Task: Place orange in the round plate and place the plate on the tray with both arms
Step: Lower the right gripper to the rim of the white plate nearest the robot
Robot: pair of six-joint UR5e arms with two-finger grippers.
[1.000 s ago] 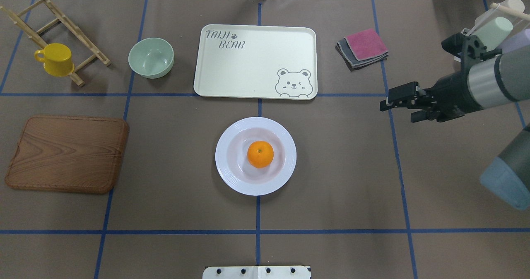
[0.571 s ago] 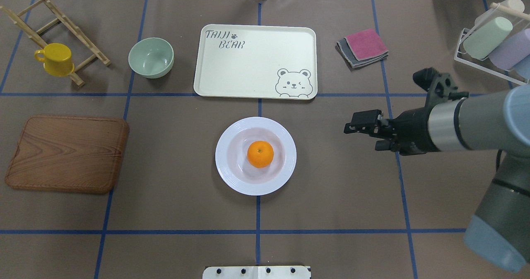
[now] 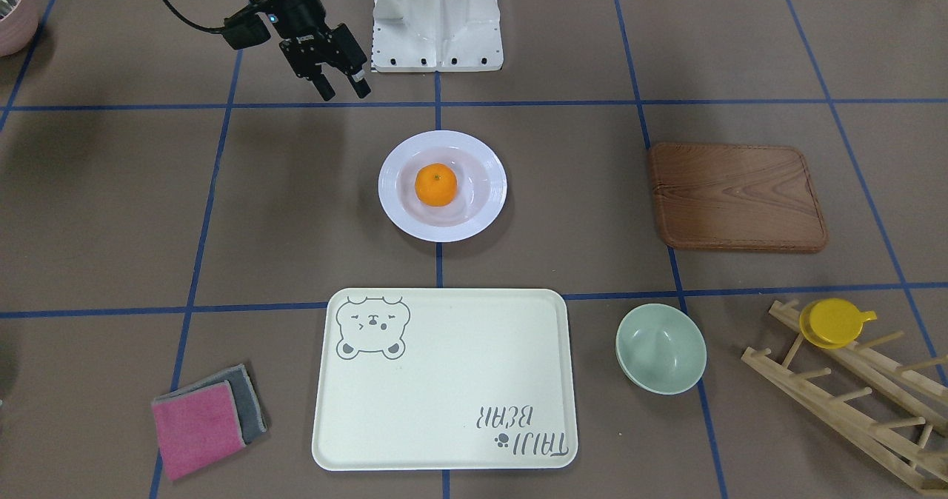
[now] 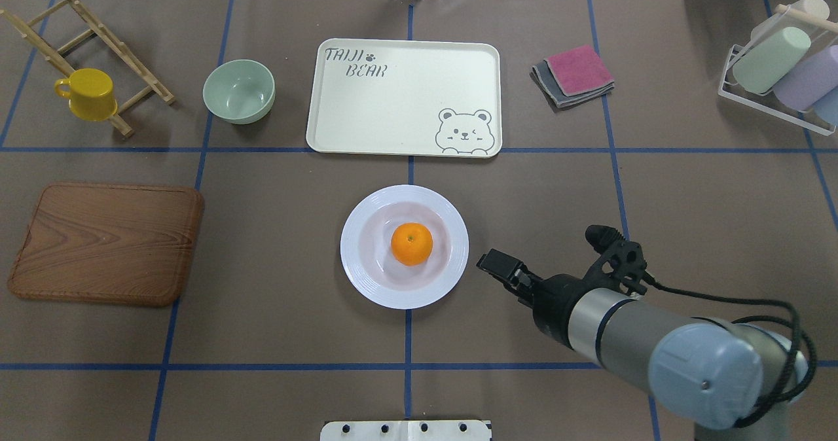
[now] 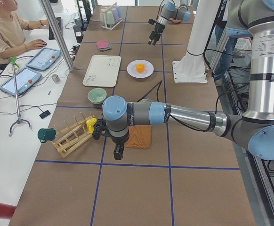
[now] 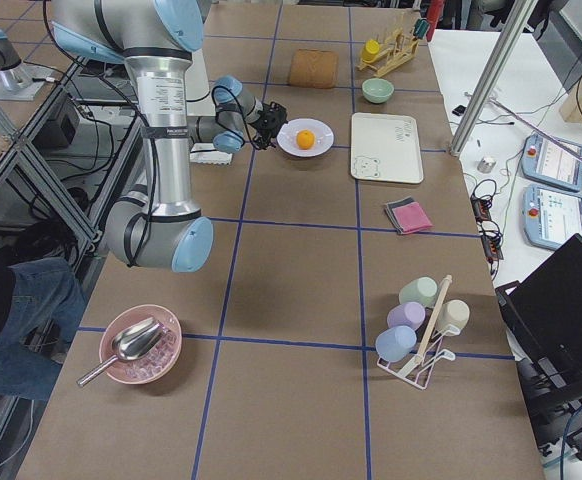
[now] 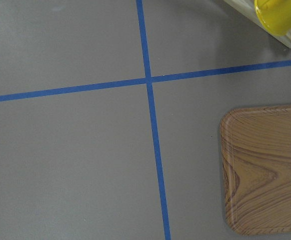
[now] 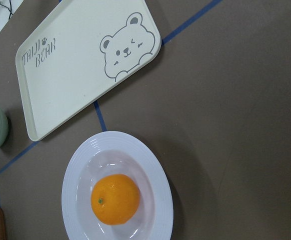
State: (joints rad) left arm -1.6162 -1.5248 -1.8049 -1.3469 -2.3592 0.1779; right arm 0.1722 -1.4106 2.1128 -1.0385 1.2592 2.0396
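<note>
The orange (image 4: 412, 243) lies in the sunken centre of the white round plate (image 4: 354, 246), which stands on the table just in front of the cream tray (image 4: 406, 101). The tray carries nothing. My right gripper (image 4: 488, 265) hovers a short way off the plate's right rim, pointing at it, fingers (image 3: 326, 90) apart and holding nothing. Its wrist view looks down on the orange (image 8: 115, 198), the plate (image 8: 153, 167) and the tray (image 8: 75, 75). My left gripper (image 5: 118, 153) shows only in the left side view, hanging near the wooden board; whether it is open I cannot tell.
A brown wooden board (image 4: 105, 241) lies at the left. Behind it stand a pale green bowl (image 4: 239, 91) and a wooden rack with a yellow mug (image 4: 88, 93). Folded cloths (image 4: 575, 74) and a cup rack (image 4: 779, 68) sit far right. A person (image 5: 5, 33) sits beyond the table.
My right arm has swung from the far right edge inward and toward the robot's base, bringing its gripper close to the plate's right rim. Plate and orange have stayed put.
</note>
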